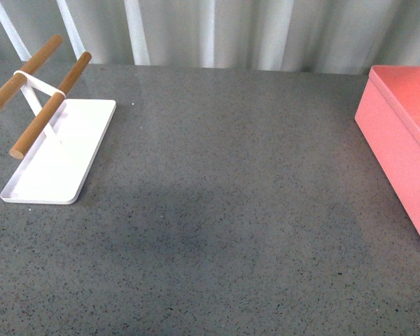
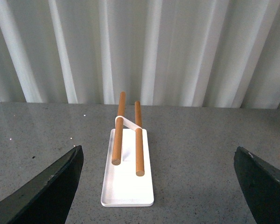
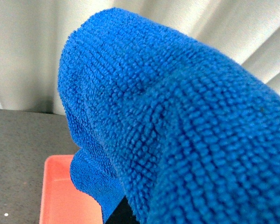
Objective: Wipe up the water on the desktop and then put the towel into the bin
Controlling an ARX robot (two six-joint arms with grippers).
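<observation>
- The flat dark-grey speckled stone-like desktop (image 1: 217,175) looks smooth and hard.
- The fluffy bright-blue towel (image 3: 177,130) is bunched in a round, bumpy hump close to the right wrist camera, above the smooth salmon-pink box-shaped bin (image 3: 60,196). I cannot tell which way its long side runs.
- The bin sits at 3 o'clock, its long side running from 11 to 5 o'clock.
- A flat white tray (image 1: 49,175) with two round wooden rods (image 1: 52,105) sits at 10 o'clock.
- The left gripper (image 2: 158,154) has its dark fingers (image 2: 51,186) spread wide, holding nothing.
- The right gripper's fingers are closed on the towel, holding it.
</observation>
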